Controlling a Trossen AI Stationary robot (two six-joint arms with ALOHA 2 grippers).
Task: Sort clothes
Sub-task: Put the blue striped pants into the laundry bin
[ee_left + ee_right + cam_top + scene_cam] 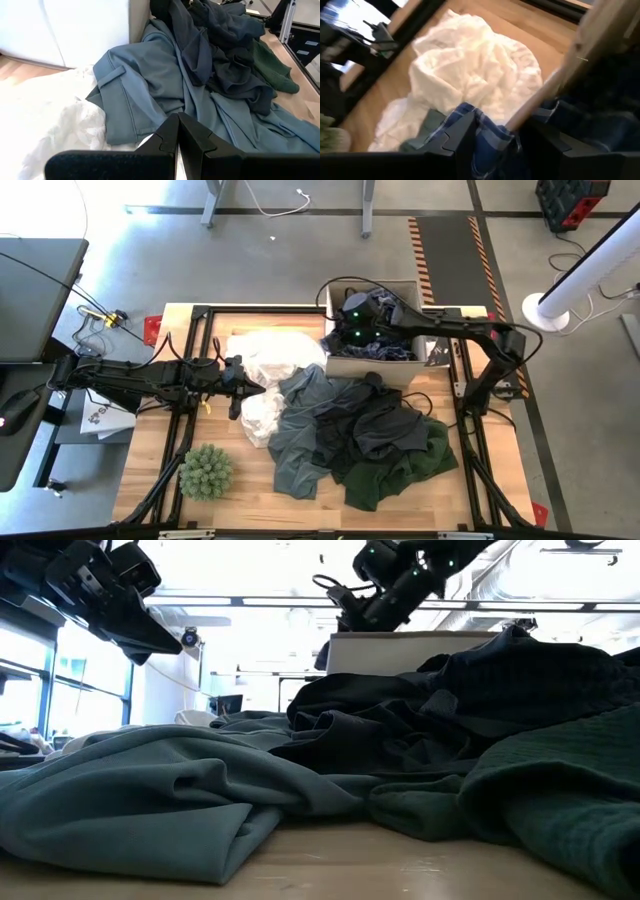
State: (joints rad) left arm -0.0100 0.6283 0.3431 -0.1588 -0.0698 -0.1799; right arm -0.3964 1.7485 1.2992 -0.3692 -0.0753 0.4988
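The clothes lie heaped mid-table: a white garment [275, 355] at the far left, a grey one [300, 430] beside it, a black one [385, 425] and a dark green one [420, 460] to the right. A blue-and-white plaid shirt [395, 352] lies in the cardboard box [375, 283], with a fold [490, 142] draped over the box's left rim. My right gripper [500, 145] hovers open at that rim, the plaid fold showing between its fingers. My left gripper [177, 135] is shut above the white garment's near part, holding nothing. My right gripper stands with its fingers [462, 132] either side of the plaid fold at the box's rim [545, 87], slanting down from the right. I cannot tell whether the fingers touch the fabric.
A spiky green plant-like ball [206, 471] sits near the front left corner. Black frame rails run along the table's edges. Bare wood shows at the front of the table and around the ball.
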